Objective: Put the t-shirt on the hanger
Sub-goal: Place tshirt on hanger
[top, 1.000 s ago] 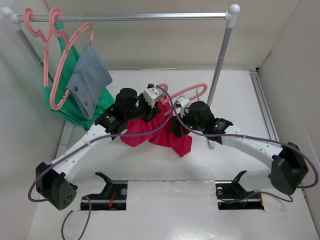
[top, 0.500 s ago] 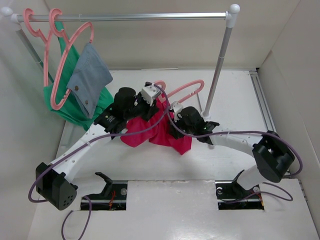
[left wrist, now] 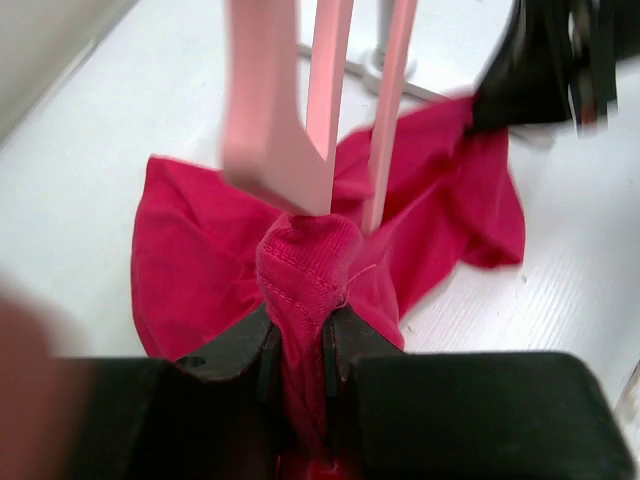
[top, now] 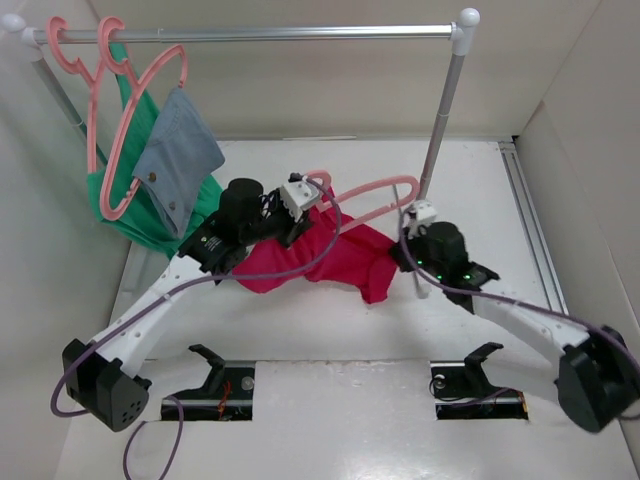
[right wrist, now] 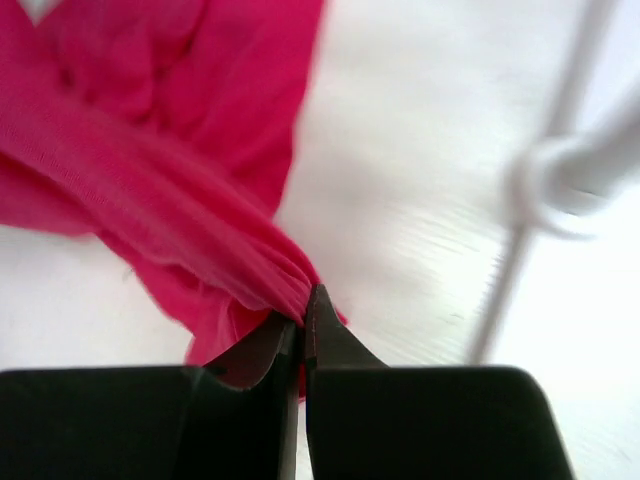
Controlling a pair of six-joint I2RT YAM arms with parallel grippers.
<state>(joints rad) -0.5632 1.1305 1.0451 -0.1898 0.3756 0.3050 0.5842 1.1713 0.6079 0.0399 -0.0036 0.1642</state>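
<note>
On the worktop (top: 470, 200), centre: crimson knit t-shirt (top: 330, 262) pulled out between both arms. Left pincer (left wrist: 300, 335) clamped on a bunched, stitched hem fold. Thin salmon plastic hanger (left wrist: 325, 100) bars rise just behind it, possibly through the cloth (blurred). Right pincer (right wrist: 302, 320) pinched tight on gathered pleats.

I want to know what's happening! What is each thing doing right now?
left gripper, shut on the t-shirt.
right gripper, shut on the t-shirt.
t-shirt, bunched, stretched between both grippers.
hanger, off the rail, bars reaching into the bunched cloth.
green garment, hanging from the rail.
grey-blue cloth, hanging from the rail.
</note>
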